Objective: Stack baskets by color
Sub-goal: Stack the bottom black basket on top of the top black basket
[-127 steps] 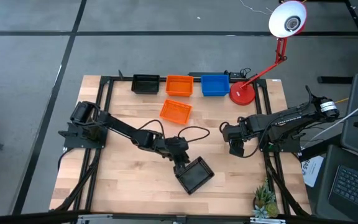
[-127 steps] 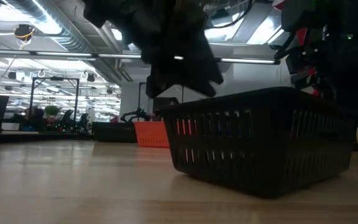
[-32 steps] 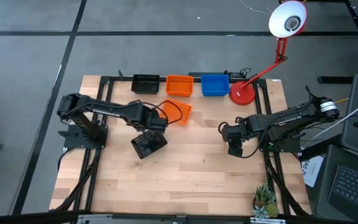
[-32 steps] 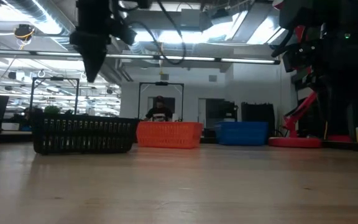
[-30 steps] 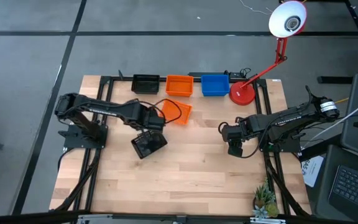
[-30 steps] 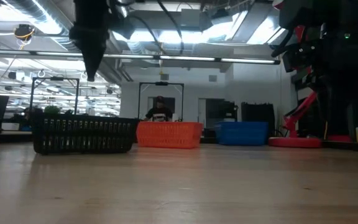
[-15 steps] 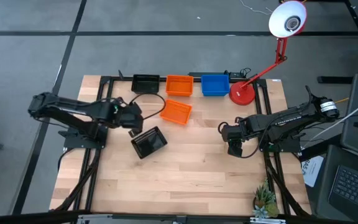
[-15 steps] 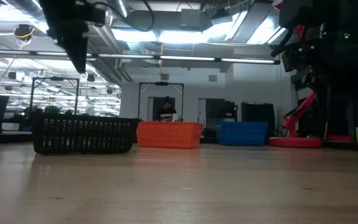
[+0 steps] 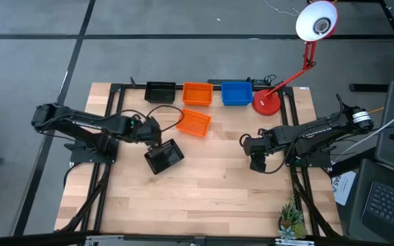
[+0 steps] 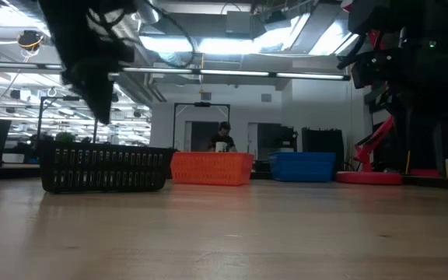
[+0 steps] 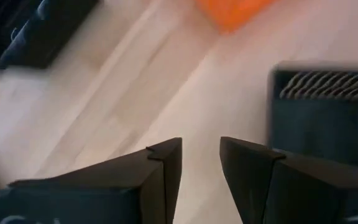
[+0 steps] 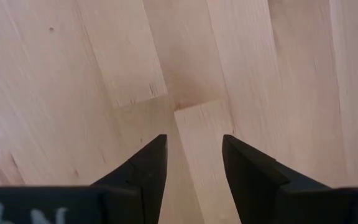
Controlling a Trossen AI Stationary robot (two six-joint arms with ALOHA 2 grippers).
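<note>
Black slotted plastic marks the loose basket (image 9: 164, 156), lying alone on the pale wooden table (image 9: 204, 198) toward its left half. The left gripper (image 9: 157, 136) hangs just above that basket's far edge, fingers spread with a gap between them and nothing held. Just right of it a single orange slotted plastic basket (image 9: 194, 122) sits tilted. Along the far edge stand, left to right, a black basket stack (image 9: 160, 91), an orange basket stack (image 9: 198, 93) and a blue basket stack (image 9: 237, 93), then the round red lamp base (image 9: 266, 103). Farther right, the right gripper (image 9: 257, 162) hovers over bare wood, fingers apart and empty.
</note>
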